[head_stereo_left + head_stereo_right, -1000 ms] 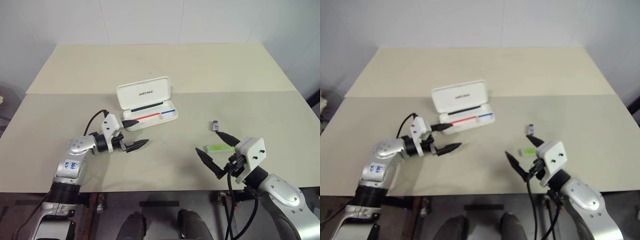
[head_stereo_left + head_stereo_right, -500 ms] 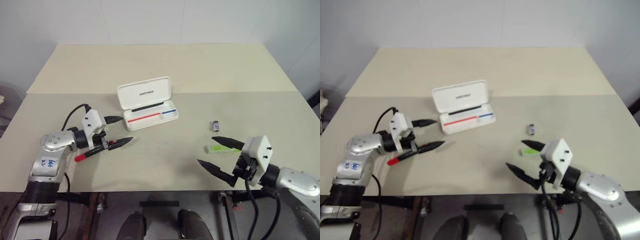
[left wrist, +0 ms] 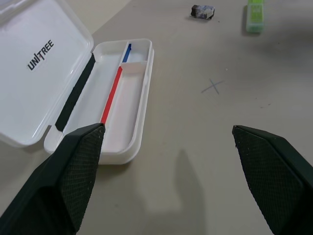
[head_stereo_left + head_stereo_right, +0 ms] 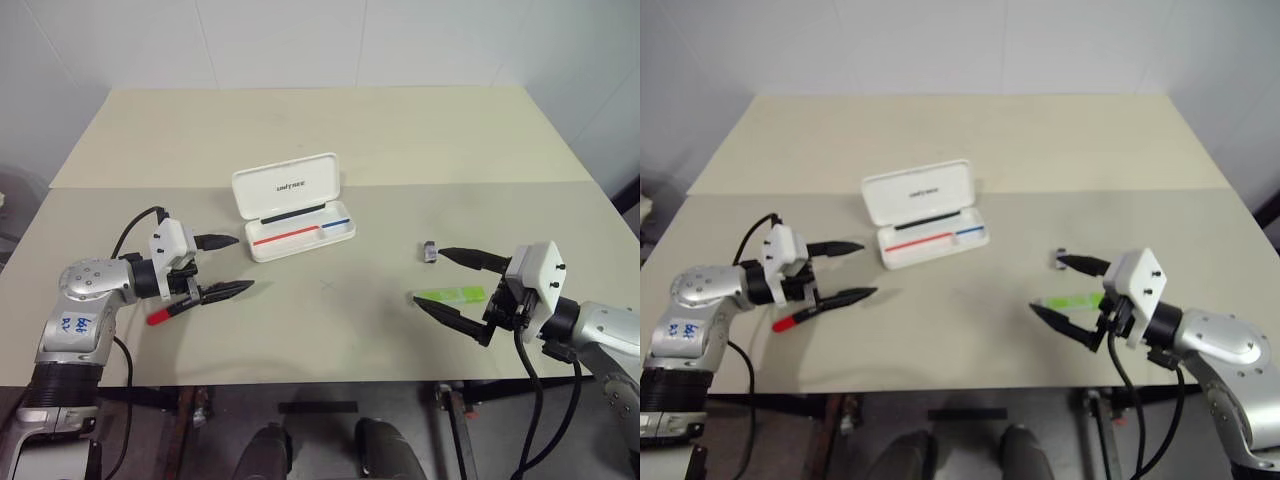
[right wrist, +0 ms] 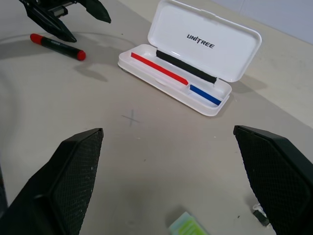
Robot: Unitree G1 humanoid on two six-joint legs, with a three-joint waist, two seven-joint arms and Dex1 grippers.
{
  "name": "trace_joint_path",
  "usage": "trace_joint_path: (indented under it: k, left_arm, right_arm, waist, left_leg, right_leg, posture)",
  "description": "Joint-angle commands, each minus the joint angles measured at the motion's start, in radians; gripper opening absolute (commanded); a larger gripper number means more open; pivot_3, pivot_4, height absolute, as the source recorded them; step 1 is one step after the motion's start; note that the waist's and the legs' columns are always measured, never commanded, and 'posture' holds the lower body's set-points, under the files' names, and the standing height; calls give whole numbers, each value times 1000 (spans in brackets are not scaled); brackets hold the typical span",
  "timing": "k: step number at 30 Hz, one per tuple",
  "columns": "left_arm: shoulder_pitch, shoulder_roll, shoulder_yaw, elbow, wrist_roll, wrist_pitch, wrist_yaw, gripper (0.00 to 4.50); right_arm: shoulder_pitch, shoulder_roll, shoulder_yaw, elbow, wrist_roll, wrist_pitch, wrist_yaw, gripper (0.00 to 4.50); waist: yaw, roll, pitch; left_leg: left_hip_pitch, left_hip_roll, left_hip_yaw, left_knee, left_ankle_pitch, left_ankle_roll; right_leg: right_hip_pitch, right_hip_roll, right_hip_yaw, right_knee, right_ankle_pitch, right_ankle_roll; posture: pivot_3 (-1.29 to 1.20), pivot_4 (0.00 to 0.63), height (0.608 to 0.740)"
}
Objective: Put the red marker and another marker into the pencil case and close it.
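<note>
Table: beige table [image 4: 420, 140] is carrying the pencil case [image 4: 292, 206], lid standing open, thin red and blue strips on the dividers, tray empty.
Change: both arms are being swung outward from the middle; the red marker [image 4: 170, 311], hidden a second ago, is now being exposed.
Left tool: left tool [image 4: 226, 265] is being held wide open, empty, just beside the red marker.
Right tool: right tool [image 4: 452, 282] is being held wide open, empty, straddling the green marker [image 4: 451, 295].
Meaning: neither marker is yet being gripped; both pickups are judged imminent.
Axes: red marker is lying diagonal, red end toward the near-left edge; green marker is lying roughly left-right.
</note>
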Motion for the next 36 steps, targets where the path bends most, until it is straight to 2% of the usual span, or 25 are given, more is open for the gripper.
trace_joint_path:
  k: [1,6,14,21,26,36]
  left_arm:
    - [9,5,25,-44,-37,5,-10,3897]
    - [-13,-21,-18,-39,15,-4,41,2201]
    - [-121,-83,-125,38,162,-18,156,2201]
    - [-189,-115,-173,111,218,-24,182,2201]
    - [-260,-140,-211,238,304,-54,244,2201]
    - [-309,-182,-267,346,339,-79,203,2201]
  right_arm:
    - [-27,2,23,10,-22,-43,16,4500]
    - [-48,25,62,3,-35,-46,-4,4500]
    - [-58,68,95,-21,-46,-48,-53,4500]
    - [-47,100,113,-52,-58,-45,-92,4500]
    - [-12,116,113,-100,-60,-38,-126,4500]
    - [-8,107,99,-105,-62,-37,-136,4500]
  waist:
    - [0,0,0]
    - [0,0,0]
    - [3,0,0]
    - [0,0,0]
    - [5,0,0]
    - [3,-1,0]
  left_leg:
    - [0,0,0,0,0,0]
    - [0,0,0,0,0,0]
    - [0,-1,0,0,0,0]
    - [0,-2,1,0,0,0]
    - [0,-3,0,1,0,0]
    - [-1,-4,0,2,0,0]
  right_leg:
    - [0,0,0,0,0,0]
    - [0,0,0,0,0,0]
    - [0,0,0,0,0,0]
    - [-1,2,0,1,0,0]
    - [-1,2,0,1,0,0]
    - [-1,2,0,1,0,0]
  posture:
    - [0,150,740]
    - [0,150,740]
    - [0,150,740]
    - [0,150,740]
    - [0,150,740]
    - [0,150,740]
